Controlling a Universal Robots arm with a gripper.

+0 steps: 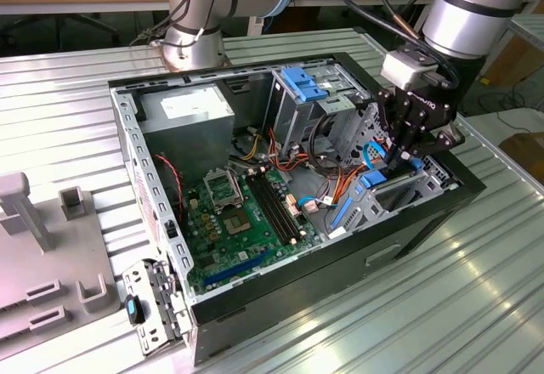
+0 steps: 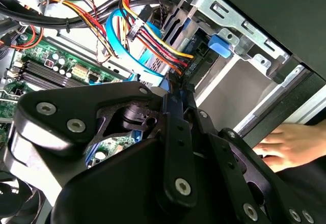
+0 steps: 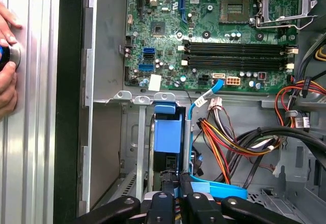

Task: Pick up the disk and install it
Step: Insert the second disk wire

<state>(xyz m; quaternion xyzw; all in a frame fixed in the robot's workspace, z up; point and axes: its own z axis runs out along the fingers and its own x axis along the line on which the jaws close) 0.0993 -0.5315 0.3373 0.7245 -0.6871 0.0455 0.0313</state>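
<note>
The disk [image 1: 367,180], dark with bright blue carrier rails, stands on edge in the metal drive bay [image 1: 408,195] at the corner of the open computer case on the exterior view's right. In the first wrist view its blue rail [image 3: 167,132] reaches down into the bay slot. My gripper [image 1: 398,160] hangs straight above that bay, inside the case. Its black fingers [image 3: 167,189] are shut on the disk's upper edge. In the second wrist view the gripper [image 2: 175,94] and its linkage cover the disk.
Bundled orange, red and black cables [image 3: 234,142] and a flat blue cable [image 2: 119,40] lie close beside the bay. The motherboard [image 1: 246,212], power supply [image 1: 191,110] and blue-topped cage [image 1: 302,85] occupy the case. A person's hand [image 3: 6,56] rests on the table outside the case wall.
</note>
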